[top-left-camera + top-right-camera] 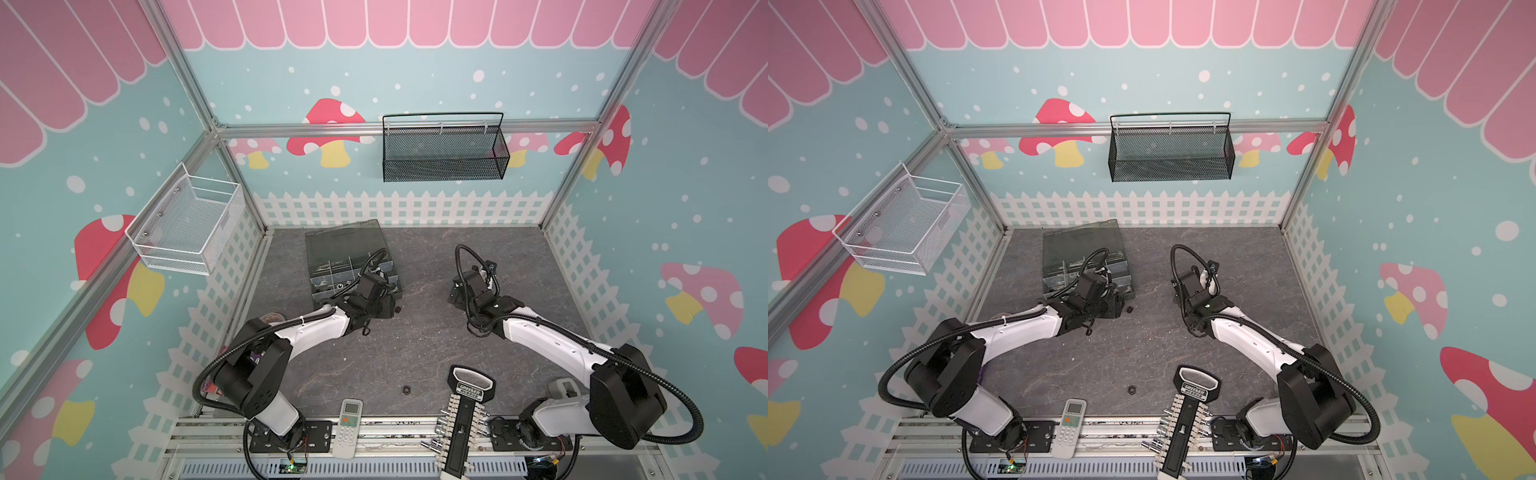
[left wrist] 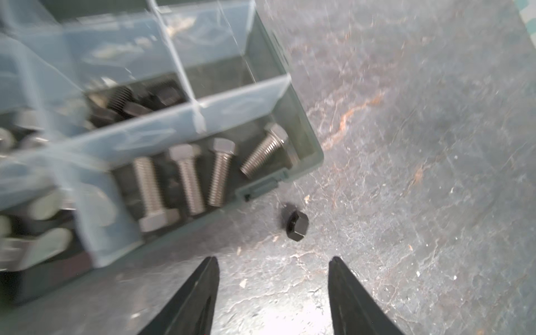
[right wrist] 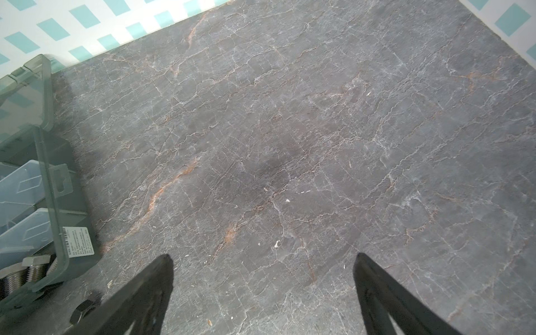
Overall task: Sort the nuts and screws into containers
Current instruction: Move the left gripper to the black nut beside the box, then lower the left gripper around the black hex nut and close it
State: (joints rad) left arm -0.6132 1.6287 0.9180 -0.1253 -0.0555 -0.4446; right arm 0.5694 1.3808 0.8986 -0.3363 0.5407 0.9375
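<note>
screw (image 2: 295, 222), black, on table (image 2: 406, 174) just off box (image 2: 301, 130) corner, dead ahead of l. gripper (image 2: 273, 259); fingers (image 2: 203, 290) spread, empty. head faces fingers, shank seemingly toward box. r. gripper (image 3: 262, 256) spread wide too, farther off.

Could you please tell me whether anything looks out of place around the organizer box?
Yes: a black screw lies on the table just outside the organizer box, by its corner, while silver screws lie inside it. A black nut also sits loose on the table near the front edge, well away from the box.
</note>
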